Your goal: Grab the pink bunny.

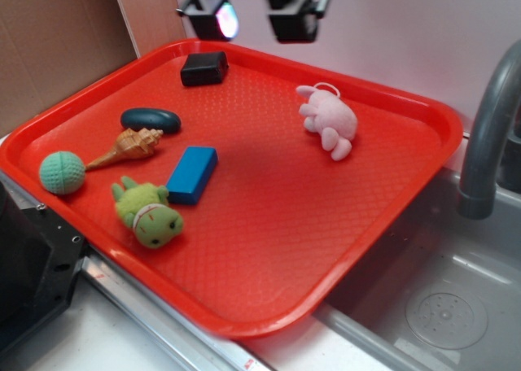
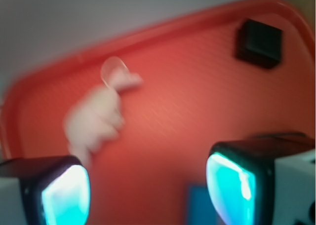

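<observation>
The red tray (image 1: 391,216) carries seven things in all. Two are plush toys: one pink bunny (image 1: 329,122) toward the far right edge and one green plush toy (image 1: 149,212) near the front left edge. Two are blocks: one blue block (image 1: 192,174) around the middle and one black block (image 1: 204,67) by the far edge. Singly there are one teal knitted ball (image 1: 62,172), one tan seashell (image 1: 130,146) and one dark oval stone (image 1: 151,120), all along the left side.

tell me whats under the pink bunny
The pink bunny lies directly on the red tray, nothing else visibly beneath it. The patch of tray it covers is hidden. The open fingers hang above, apart from it.
</observation>
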Robot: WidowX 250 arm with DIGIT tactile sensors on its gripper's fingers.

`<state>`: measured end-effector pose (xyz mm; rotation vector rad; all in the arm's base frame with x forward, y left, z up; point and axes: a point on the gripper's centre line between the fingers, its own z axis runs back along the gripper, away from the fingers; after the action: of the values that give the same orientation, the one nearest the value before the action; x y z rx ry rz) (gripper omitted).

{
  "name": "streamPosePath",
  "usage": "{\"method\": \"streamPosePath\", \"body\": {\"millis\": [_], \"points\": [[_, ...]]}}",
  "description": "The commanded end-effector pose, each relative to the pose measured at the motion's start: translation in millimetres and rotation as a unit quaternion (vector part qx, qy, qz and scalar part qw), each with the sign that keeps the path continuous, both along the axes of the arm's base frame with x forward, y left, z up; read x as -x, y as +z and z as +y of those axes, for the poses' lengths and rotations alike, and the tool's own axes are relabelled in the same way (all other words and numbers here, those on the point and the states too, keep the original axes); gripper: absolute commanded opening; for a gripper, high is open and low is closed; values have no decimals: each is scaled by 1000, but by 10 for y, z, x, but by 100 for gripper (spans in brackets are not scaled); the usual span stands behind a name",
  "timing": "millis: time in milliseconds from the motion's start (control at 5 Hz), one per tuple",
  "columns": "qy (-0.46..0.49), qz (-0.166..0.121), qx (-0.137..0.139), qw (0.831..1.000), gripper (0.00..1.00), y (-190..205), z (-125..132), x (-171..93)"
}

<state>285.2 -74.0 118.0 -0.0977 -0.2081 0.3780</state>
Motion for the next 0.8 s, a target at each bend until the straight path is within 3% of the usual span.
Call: {"method": "streamPosePath", "body": {"millis": [0,600], "points": [[58,-6,55,997,100,-146,-264,-351],[78,69,48,993,100,-732,-193,-447]]}}
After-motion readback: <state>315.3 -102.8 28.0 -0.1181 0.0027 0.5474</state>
